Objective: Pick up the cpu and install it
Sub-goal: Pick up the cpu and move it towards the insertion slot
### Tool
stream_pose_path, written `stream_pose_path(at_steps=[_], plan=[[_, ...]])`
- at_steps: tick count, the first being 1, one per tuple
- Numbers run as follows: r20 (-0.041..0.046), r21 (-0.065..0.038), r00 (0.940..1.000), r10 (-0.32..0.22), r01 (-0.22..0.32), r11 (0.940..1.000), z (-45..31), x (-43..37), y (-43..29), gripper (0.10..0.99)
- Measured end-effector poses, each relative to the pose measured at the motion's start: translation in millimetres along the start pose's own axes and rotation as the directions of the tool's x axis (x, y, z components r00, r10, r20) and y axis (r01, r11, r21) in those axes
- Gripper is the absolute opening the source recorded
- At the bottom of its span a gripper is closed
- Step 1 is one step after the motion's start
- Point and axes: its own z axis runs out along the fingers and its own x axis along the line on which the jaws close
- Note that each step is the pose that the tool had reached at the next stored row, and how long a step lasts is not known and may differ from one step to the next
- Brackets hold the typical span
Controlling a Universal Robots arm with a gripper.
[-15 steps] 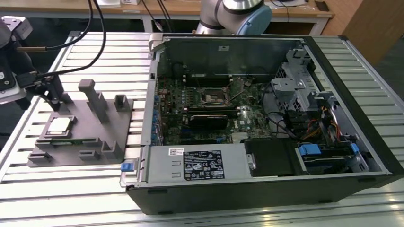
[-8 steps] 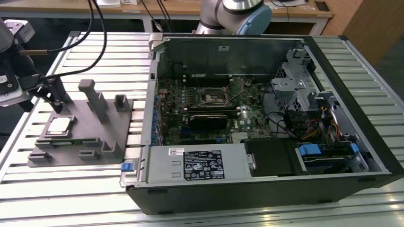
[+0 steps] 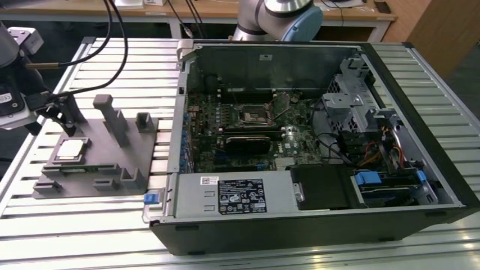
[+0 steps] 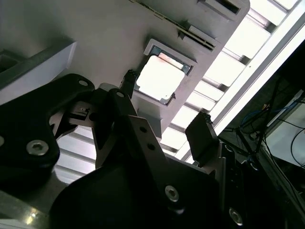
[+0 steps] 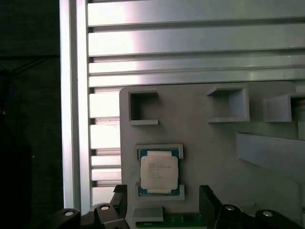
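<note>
The cpu (image 3: 69, 149), a small square chip with a pale metal top, lies flat in its recess on the grey tray (image 3: 112, 152) at the exterior view's left. My gripper (image 3: 66, 126) hangs open just above and behind it, holding nothing. In the first wrist view the cpu (image 5: 158, 171) lies a little beyond the two dark fingertips (image 5: 209, 200) of the gripper (image 5: 164, 202). The second wrist view has the cpu (image 4: 159, 78) glaring bright beyond the gripper (image 4: 164, 109). The dark socket frame (image 3: 253, 115) sits on the motherboard inside the open computer case (image 3: 315, 225).
Upright grey posts (image 3: 112, 118) rise from the tray close beside the gripper. A green memory stick (image 3: 82, 167) lies in a tray slot in front of the cpu. Everything rests on a slatted aluminium table (image 3: 75, 236). Cables and drive cages crowd the case's right half.
</note>
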Motion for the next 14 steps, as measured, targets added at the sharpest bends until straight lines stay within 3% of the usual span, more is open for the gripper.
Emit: stream_pose_path(at_steps=[10,14], plan=[[0.0009,0.000,1.0000,-0.001,0.001,1.0000,9.2,-0.3,-0.5,0.706],[0.0065,-0.002,1.0000,-0.003,0.003,1.0000,13.7,-0.4,-0.8,0.706]])
